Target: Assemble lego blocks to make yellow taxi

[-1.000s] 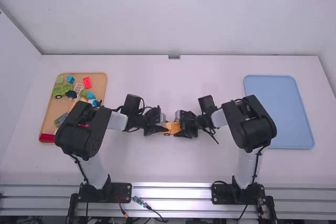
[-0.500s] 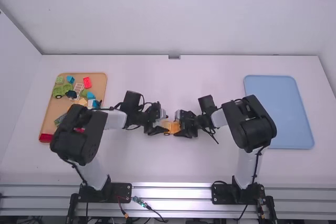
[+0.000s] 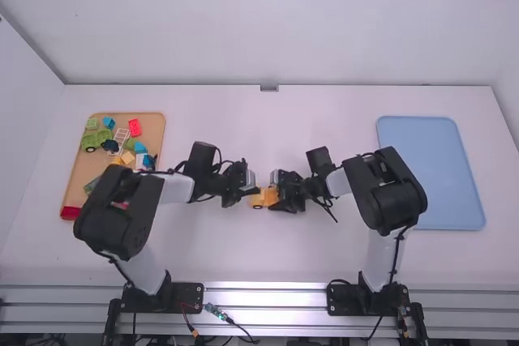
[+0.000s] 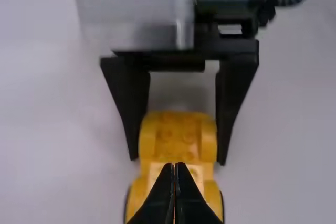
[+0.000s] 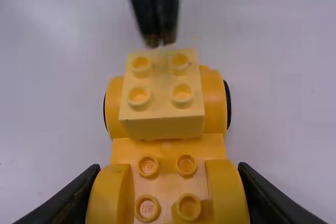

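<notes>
Taxi (image 5: 168,144) parallels the table's (image 3: 268,261) near edge, between my closed, empty left gripper (image 4: 175,166) and the right gripper (image 5: 169,168) clamping it.

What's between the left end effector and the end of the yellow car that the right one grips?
A pale yellow block on the car, seen in the right wrist view.

White links (image 3: 176,190) meet chunky black joints (image 3: 395,190) with thin black cables (image 3: 396,253).
</notes>
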### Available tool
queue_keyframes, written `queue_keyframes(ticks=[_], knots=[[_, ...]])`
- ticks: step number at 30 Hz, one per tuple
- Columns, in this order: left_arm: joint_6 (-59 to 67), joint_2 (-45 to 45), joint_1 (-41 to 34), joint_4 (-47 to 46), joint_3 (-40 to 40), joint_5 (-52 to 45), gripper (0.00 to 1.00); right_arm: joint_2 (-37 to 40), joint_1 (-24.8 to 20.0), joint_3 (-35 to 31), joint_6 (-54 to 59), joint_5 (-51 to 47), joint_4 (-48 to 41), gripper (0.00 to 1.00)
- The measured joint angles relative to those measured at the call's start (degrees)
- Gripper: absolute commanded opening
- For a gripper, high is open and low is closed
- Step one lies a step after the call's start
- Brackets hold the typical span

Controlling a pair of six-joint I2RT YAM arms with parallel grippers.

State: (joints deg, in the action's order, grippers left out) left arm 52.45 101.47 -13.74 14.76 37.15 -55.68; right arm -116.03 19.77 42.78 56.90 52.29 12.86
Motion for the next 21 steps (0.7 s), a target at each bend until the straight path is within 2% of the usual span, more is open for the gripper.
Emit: queue_keyframes(ticks=[13, 21], knots=[[-2.7, 6.4, 0.0, 8.0, -0.3, -4.4, 0.02, 0.0, 0.0, 0.0, 0.1, 0.0, 0.0, 0.45], [-3.2, 7.3, 0.0, 3.0, 1.7, -4.6, 0.02, 0.0, 0.0, 0.0, 0.2, 0.1, 0.0, 0.45]])
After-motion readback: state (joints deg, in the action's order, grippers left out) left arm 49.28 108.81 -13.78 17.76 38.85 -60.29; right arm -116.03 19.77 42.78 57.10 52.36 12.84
